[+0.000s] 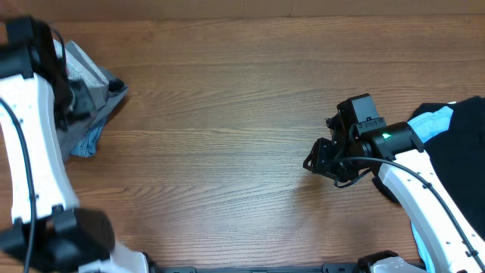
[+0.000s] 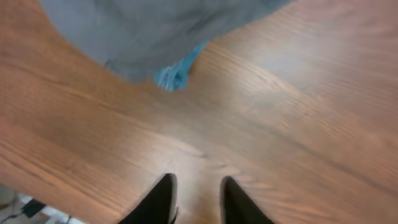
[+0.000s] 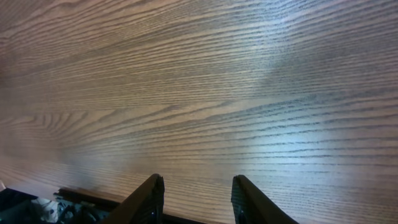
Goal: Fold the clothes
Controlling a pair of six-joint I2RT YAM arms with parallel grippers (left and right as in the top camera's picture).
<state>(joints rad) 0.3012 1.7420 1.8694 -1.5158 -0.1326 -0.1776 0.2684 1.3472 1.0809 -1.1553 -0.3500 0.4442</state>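
Both arms hover empty over the bare wooden worktop (image 1: pixel 227 114). The left pincer (image 2: pixel 196 202) is parted narrowly and grips nothing; just ahead of its tips lies a bunched grey garment (image 2: pixel 155 31) with a scrap of light-blue denim (image 2: pixel 176 74) poking from beneath. The right pincer (image 3: pixel 196 202) gapes somewhat wider, also empty, with only wood grain before it; a black garment (image 1: pixel 462 144) and a sky-blue garment (image 1: pixel 433 123) lie heaped well behind it, beside its arm. Judging by the rumpled piles, little folding looks finished and most of the work remains.
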